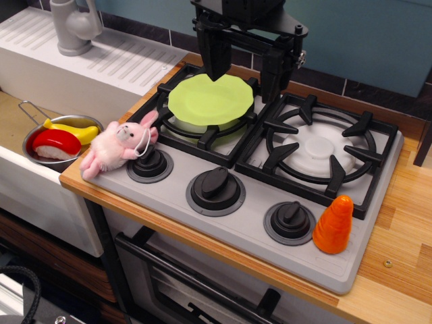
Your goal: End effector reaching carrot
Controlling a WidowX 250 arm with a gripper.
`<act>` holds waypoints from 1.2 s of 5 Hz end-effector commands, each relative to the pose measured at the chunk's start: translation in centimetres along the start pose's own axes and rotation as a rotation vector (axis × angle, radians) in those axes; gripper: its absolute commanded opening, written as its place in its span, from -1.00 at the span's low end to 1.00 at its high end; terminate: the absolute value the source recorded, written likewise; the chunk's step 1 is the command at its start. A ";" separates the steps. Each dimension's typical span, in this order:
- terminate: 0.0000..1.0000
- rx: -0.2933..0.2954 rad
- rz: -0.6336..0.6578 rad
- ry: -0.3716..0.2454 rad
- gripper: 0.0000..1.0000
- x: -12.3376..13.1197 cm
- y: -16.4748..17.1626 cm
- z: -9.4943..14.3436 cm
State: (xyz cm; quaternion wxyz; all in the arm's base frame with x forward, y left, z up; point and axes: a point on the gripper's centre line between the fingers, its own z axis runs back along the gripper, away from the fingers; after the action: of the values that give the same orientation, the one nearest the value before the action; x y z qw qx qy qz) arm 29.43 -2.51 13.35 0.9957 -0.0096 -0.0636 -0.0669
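Tabletop (405, 256): pale wood, and it carries a grey toy stove (223, 229) with two black burner grates and three black knobs along the front.
Sink (20, 135): off at the left, with a grey faucet (71, 27) behind it.
Tool (244, 71): up at the back, hanging over the rear of the left burner; two dark prongs spread apart, nothing between them.
Plate (210, 100): lime green, lying flat on the left grate, right under the tool's near prong.
Bunny (116, 147): pink plush, sprawled on the stove's front left corner, touching the left knob (150, 164).
Pot (59, 140): small and metal, in the sink, with red-and-yellow toy food inside.
Carrot (333, 225): there it is, bright orange, smooth, glossy, a stubby cone with a rounded tip.
Carrot position: front right corner of the stove, just beside the right knob (290, 221), well apart from the tool.
In the way: the right grate (317, 148) lies between tool and carrot.
Carrot axis: upright, standing on its wide base, tip up and leaning slightly right.
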 end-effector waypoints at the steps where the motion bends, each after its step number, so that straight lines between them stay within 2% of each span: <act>1: -1.00 0.000 0.000 0.000 1.00 0.0 0.0 0.0; 4: -1.00 0.052 0.055 -0.050 1.00 -3.6 -7.8 0.6; 6: -1.00 0.060 0.045 -0.122 1.00 -3.4 -10.7 -1.3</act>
State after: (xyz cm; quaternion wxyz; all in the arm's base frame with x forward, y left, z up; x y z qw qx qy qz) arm 24.40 -12.60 10.96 0.9925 0.0203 -0.1128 -0.0423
